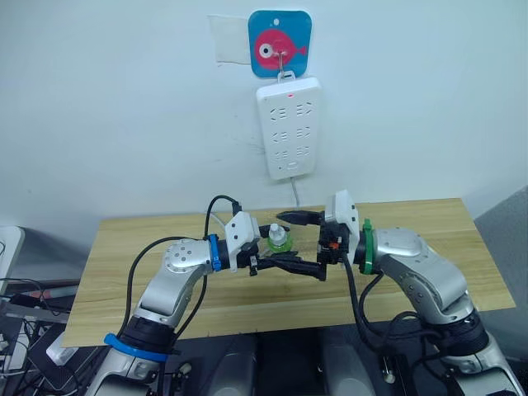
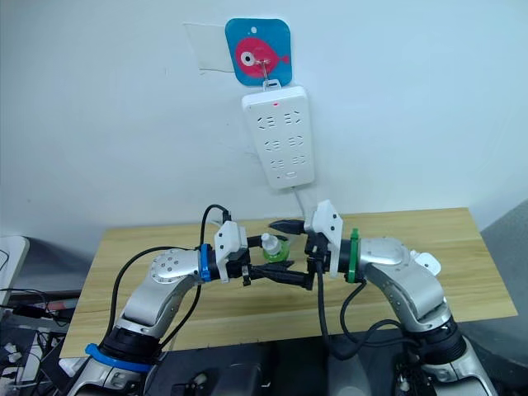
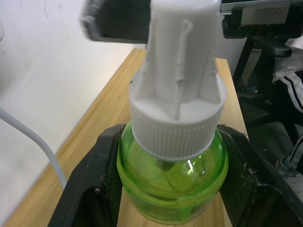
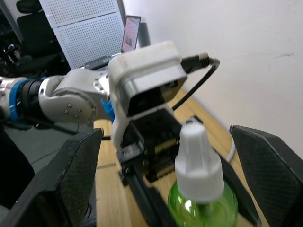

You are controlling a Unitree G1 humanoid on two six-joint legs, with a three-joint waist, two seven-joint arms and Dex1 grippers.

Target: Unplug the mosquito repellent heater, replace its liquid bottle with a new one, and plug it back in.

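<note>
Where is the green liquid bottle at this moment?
The green liquid bottle is above the middle of the wooden table, clamped between the left gripper fingers, with the open right gripper around its white cap.

Bottle (image 3: 173, 187) clear green, ribbed white cap (image 3: 177, 101). Power strip (image 1: 287, 128) white, red light on top. Wall hook (image 1: 279, 43) blue with pink fish. Table (image 1: 124, 247) light wood grain.

So the left gripper (image 3: 173, 189) has its two black fingers (image 3: 92, 184) clamped on either side of a round green bottle (image 3: 173, 182), touching the glass. The bottle stands upright with a ribbed white cap (image 3: 177, 94) tapering toward a dark blurry gripper part beyond. Wooden table (image 3: 106, 111) underneath, white wall (image 3: 42, 66) alongside, and a white cable (image 3: 33, 142) running by the wall.
</note>
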